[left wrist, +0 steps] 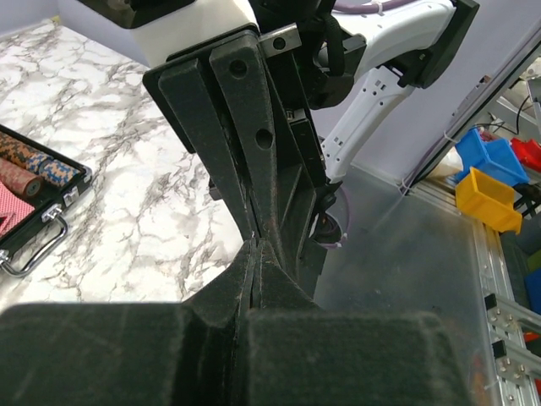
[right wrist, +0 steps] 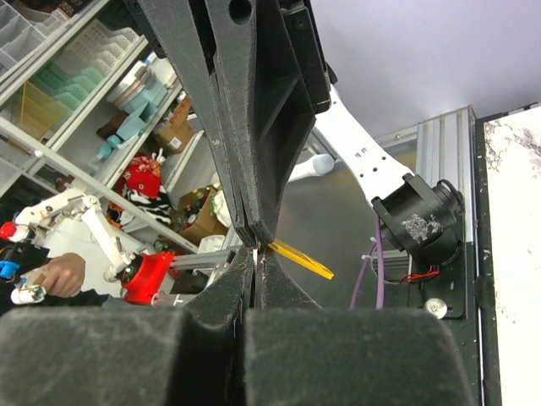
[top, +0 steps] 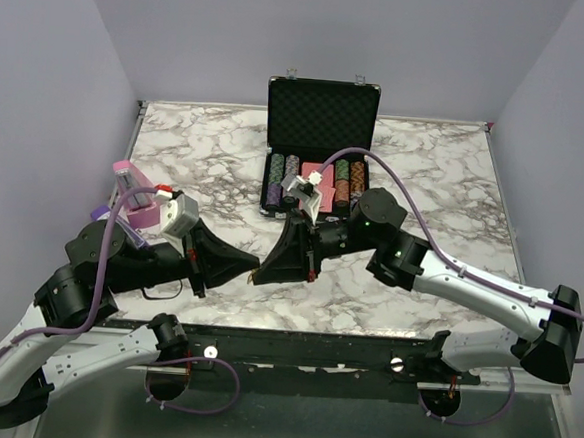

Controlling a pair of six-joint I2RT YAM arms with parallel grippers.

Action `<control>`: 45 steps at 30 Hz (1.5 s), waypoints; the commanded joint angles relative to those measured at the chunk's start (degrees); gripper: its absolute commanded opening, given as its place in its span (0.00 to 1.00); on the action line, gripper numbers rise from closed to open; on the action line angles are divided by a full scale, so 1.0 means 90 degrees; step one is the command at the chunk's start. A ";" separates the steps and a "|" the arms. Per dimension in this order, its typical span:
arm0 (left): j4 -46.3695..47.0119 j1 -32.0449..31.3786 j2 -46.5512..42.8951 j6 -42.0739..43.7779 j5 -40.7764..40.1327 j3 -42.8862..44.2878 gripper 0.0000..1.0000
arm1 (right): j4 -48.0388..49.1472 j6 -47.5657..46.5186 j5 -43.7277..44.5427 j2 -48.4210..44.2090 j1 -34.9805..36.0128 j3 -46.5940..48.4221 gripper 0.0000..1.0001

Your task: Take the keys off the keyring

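My two grippers meet tip to tip high above the front middle of the marble table [top: 444, 190]. The left gripper [top: 255, 269] is shut and so is the right gripper [top: 259, 277]. In the right wrist view the yellow keyring [right wrist: 303, 259] juts out sideways as a flat strip from the spot where the left gripper's tip touches my right gripper [right wrist: 258, 259]. A thin silver sliver of a key [right wrist: 254, 253] shows between the right fingertips. In the left wrist view the left gripper [left wrist: 256, 245] presses against the right one's tip, and the keyring is hidden there.
An open black chip case [top: 322, 116] with rows of chips stands at the back middle; its silver handle [left wrist: 34, 245] faces the arms. A pink container [top: 132, 180] and a purple object [top: 102, 211] lie at the left edge. The table's front edge runs well below the grippers.
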 commanded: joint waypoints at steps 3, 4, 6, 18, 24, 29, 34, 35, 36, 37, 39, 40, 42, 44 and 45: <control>-0.0356 -0.0055 0.0476 0.0076 0.0667 -0.0072 0.00 | 0.0056 -0.0169 0.0438 0.0286 0.0179 0.0353 0.01; -0.0375 -0.0055 0.0476 0.0076 0.0667 -0.0062 0.00 | 0.0047 -0.0179 0.0428 0.0296 0.0179 0.0353 0.01; -0.0424 -0.0055 0.0476 0.0066 0.0599 -0.0023 0.02 | 0.0037 -0.0189 0.0438 0.0316 0.0198 0.0363 0.01; -0.0668 -0.0055 0.0183 -0.0012 -0.0358 0.0475 0.50 | -0.0032 -0.0267 0.0438 0.0335 0.0198 0.0402 0.01; -0.0620 -0.0055 -0.0168 -0.0314 -0.1411 0.0358 0.51 | -0.0051 -0.0267 0.0457 0.0316 0.0208 0.0412 0.01; -0.0113 -0.0055 -0.0773 -0.0647 -0.1833 -0.0013 0.59 | -0.0080 -0.0277 0.0477 0.0306 0.0228 0.0431 0.01; 0.0015 -0.0055 -0.1067 -0.0745 -0.1882 -0.0150 0.65 | -0.0110 -0.0277 0.0487 0.0325 0.0267 0.0470 0.01; -0.0004 -0.0055 -0.1086 -0.0754 -0.1853 -0.0169 0.65 | -0.0129 -0.0287 0.0487 0.0325 0.0267 0.0490 0.01; -0.0014 -0.0055 -0.1106 -0.0754 -0.1824 -0.0189 0.65 | -0.0158 -0.0296 0.0497 0.0325 0.0276 0.0490 0.01; -0.0033 -0.0055 -0.1135 -0.0764 -0.1775 -0.0218 0.65 | -0.0178 -0.0316 0.0506 0.0316 0.0286 0.0509 0.01; -0.0005 -0.0055 -0.1165 -0.0803 -0.1716 -0.0296 0.65 | -0.0207 -0.0316 0.0526 0.0306 0.0296 0.0538 0.01; 0.0044 -0.0055 -0.1174 -0.0832 -0.1658 -0.0364 0.65 | -0.0217 -0.0316 0.0526 0.0306 0.0306 0.0539 0.01; 0.0180 -0.0055 -0.1223 -0.0920 -0.1570 -0.0511 0.63 | -0.0237 -0.0326 0.0545 0.0306 0.0325 0.0568 0.01; 0.0366 -0.0055 -0.1214 -0.0998 -0.1482 -0.0657 0.62 | -0.0285 -0.0345 0.0565 0.0315 0.0335 0.0607 0.01; 0.0434 -0.0055 -0.1204 -0.1028 -0.1443 -0.0716 0.60 | -0.0315 -0.0355 0.0565 0.0316 0.0345 0.0636 0.01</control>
